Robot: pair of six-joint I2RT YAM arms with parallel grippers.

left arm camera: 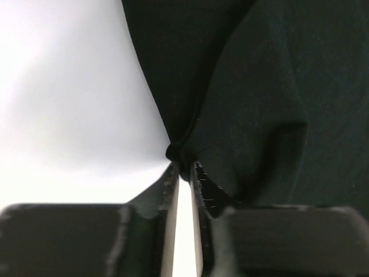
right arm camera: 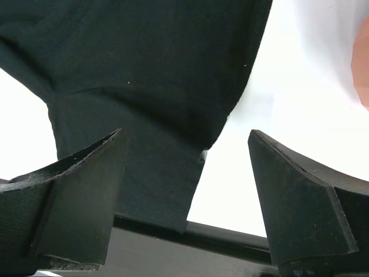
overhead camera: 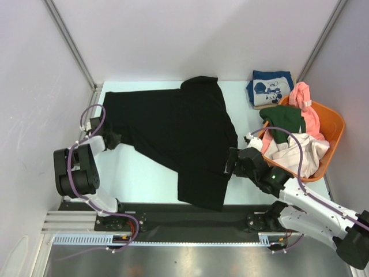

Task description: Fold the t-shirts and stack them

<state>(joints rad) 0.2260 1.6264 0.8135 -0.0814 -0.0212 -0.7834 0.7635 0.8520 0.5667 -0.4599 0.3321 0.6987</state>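
Three fill the orange basket (overhead camera: 336, 124): pink tee (overhead camera: 308, 112), green tee (overhead camera: 283, 118), off-white tee (overhead camera: 301, 153); left gripper (left arm camera: 183, 172) pinches black tee (overhead camera: 173, 133); right gripper (right arm camera: 185, 138) gapes wide.

White table (overhead camera: 141, 173), pale grey walls (overhead camera: 190, 34)

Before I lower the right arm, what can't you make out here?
Top view: the near hem of the black t-shirt merges with the dark rail beneath it.
Top view: the right arm covers part of the orange basket; whatever lies under the off-white t-shirt is hidden.
Left wrist: the left gripper is shut on the black t-shirt; its fingers hide how much is pinched.
Right wrist: an orange-pink patch is cut off by the right edge.
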